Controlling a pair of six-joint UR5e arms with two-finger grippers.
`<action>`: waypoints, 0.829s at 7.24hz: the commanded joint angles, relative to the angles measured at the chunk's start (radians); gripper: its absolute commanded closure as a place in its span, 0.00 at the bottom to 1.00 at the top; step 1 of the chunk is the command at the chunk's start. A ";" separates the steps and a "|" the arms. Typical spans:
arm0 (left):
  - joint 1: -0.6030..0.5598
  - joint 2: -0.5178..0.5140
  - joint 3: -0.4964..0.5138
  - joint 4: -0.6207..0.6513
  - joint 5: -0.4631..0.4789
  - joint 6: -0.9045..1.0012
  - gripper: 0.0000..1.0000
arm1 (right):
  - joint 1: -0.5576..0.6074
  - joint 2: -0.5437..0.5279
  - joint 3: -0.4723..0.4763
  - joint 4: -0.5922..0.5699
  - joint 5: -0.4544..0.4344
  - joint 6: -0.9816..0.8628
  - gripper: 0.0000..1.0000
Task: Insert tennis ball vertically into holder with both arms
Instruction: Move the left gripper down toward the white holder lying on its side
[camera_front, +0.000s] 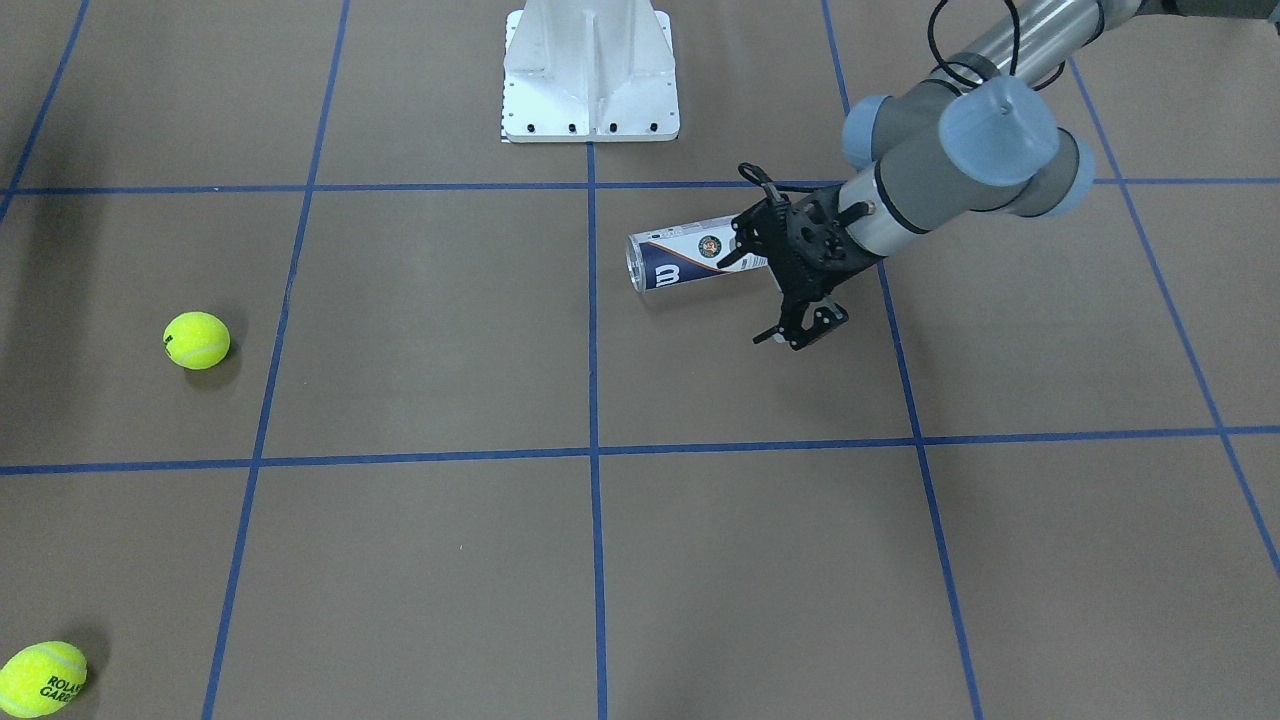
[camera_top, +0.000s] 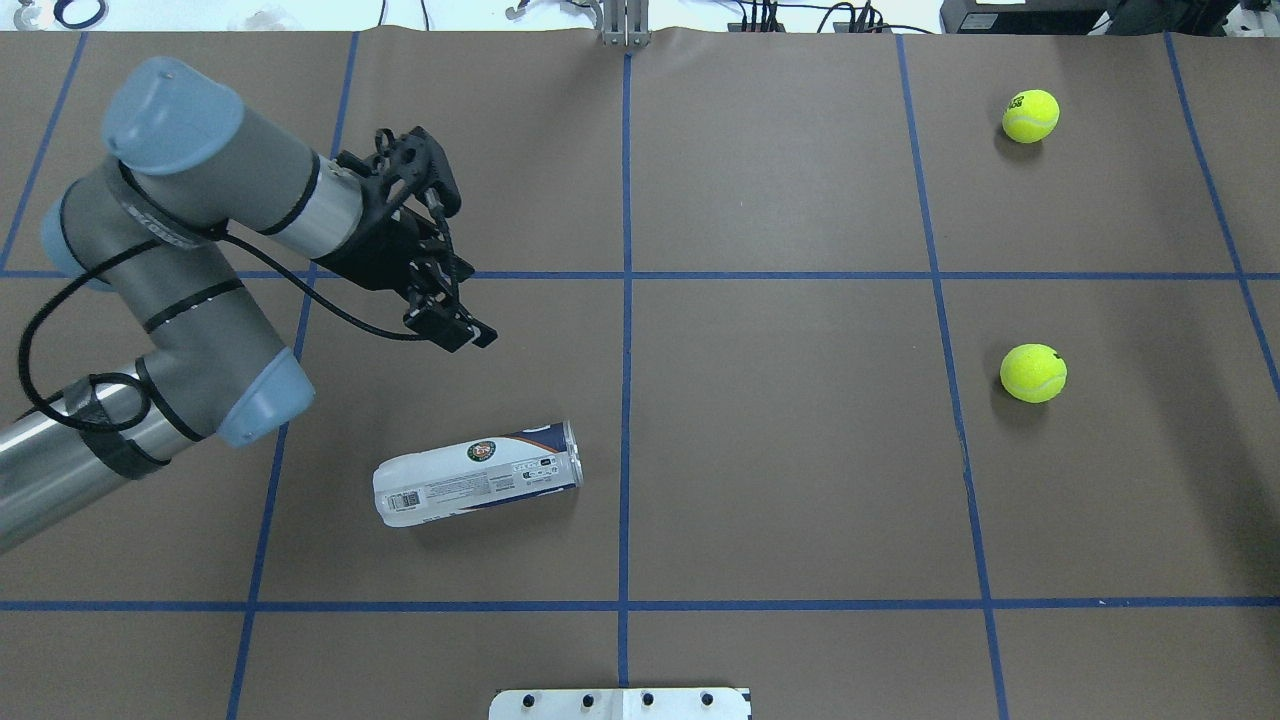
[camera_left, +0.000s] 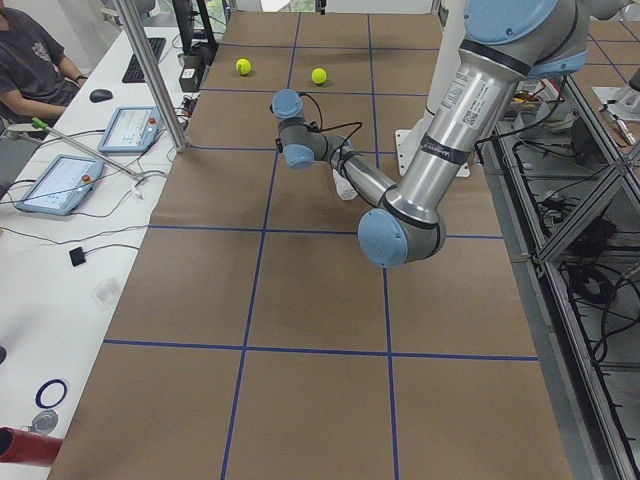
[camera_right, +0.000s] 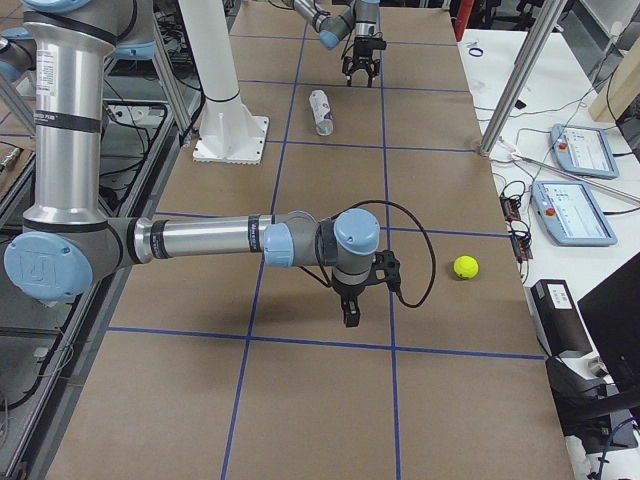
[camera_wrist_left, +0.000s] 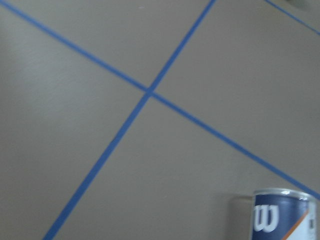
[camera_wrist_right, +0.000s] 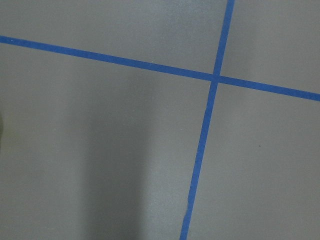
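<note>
Plainly little is done: the holder (camera_top: 478, 473) lies on its side on the table (camera_top: 800, 480), not yet stood up, and both tennis balls (camera_top: 1033, 373) sit well apart from it. The left gripper (camera_front: 768, 298) hovers near the holder, spread wide and empty. The right gripper (camera_right: 350, 300) is far from the holder, and it too is spread wide.

The bench (camera_top: 800, 500) wears matt brown paper crossed by blue tape (camera_top: 626, 400). The holder (camera_top: 478, 483) is glossy white and blue; the tennis balls (camera_top: 1033, 373) look fuzzy, felt-like.
</note>
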 joint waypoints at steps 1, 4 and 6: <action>0.097 -0.105 -0.001 0.164 0.134 0.137 0.01 | -0.020 0.000 -0.015 0.001 -0.001 0.001 0.01; 0.179 -0.247 -0.008 0.504 0.158 0.196 0.01 | -0.020 0.002 -0.024 0.003 -0.004 0.001 0.01; 0.235 -0.245 -0.009 0.544 0.277 0.213 0.01 | -0.020 0.009 -0.049 0.030 -0.011 0.000 0.01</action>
